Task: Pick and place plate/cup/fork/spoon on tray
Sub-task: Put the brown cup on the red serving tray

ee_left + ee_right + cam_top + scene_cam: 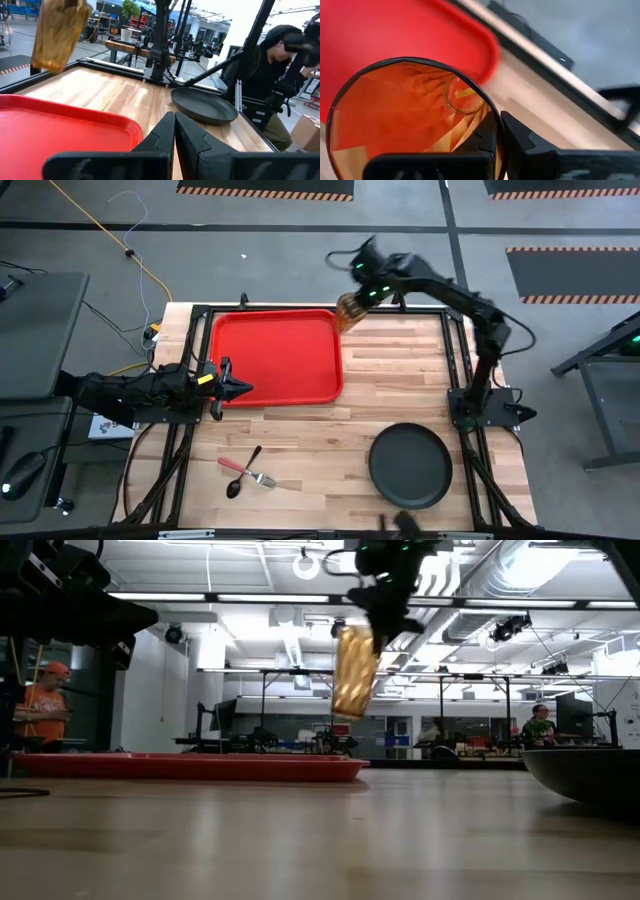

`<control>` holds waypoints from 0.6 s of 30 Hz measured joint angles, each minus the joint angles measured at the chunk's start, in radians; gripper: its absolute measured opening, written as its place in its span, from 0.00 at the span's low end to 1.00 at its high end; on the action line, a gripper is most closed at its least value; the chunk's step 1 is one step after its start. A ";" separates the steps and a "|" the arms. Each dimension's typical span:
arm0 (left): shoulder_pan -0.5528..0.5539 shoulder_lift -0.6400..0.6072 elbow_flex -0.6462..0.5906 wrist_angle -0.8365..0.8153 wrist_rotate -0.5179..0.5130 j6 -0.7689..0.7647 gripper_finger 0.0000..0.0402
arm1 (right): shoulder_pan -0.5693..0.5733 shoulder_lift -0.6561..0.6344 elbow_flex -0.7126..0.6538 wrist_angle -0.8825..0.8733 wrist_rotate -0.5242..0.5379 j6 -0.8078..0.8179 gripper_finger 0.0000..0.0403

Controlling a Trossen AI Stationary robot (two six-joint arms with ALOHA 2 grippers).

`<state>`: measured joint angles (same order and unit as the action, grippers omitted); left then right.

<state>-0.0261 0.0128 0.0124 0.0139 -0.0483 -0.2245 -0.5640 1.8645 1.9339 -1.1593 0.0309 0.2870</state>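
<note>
The right gripper [352, 302] grips the cup [349, 310], carrying it; the tray [275, 356] lies just below-beside its jaws. Next: lowering inside the rim.

The tray [277, 357] sits at the table's [400, 380] far left; fork [262, 477] and spoon [241, 473] lie crossed at its near edge, left of the plate [411, 467].

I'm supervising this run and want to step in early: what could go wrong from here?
The right gripper holds the tall amber translucent cup tilted, high in the air, by the far corner of the bright red plastic tray. One finger grips inside the wall, so the cup could slip and fall. Lowered here, it might catch the tray's rim or land on the wooden table. Set down tilted, it may tip.
</note>
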 joint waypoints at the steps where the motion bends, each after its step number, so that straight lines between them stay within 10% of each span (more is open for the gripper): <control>1: 0.000 0.000 0.000 0.000 0.000 0.000 0.01 | 0.016 0.026 0.010 0.004 -0.004 -0.001 0.00; 18: 0.000 0.000 0.000 0.000 0.000 0.000 0.01 | 0.071 0.187 0.030 0.118 0.029 -0.053 0.00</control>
<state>-0.0257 0.0129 0.0124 0.0139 -0.0483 -0.2245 -0.4927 2.0516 1.9640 -1.0413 0.0595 0.2337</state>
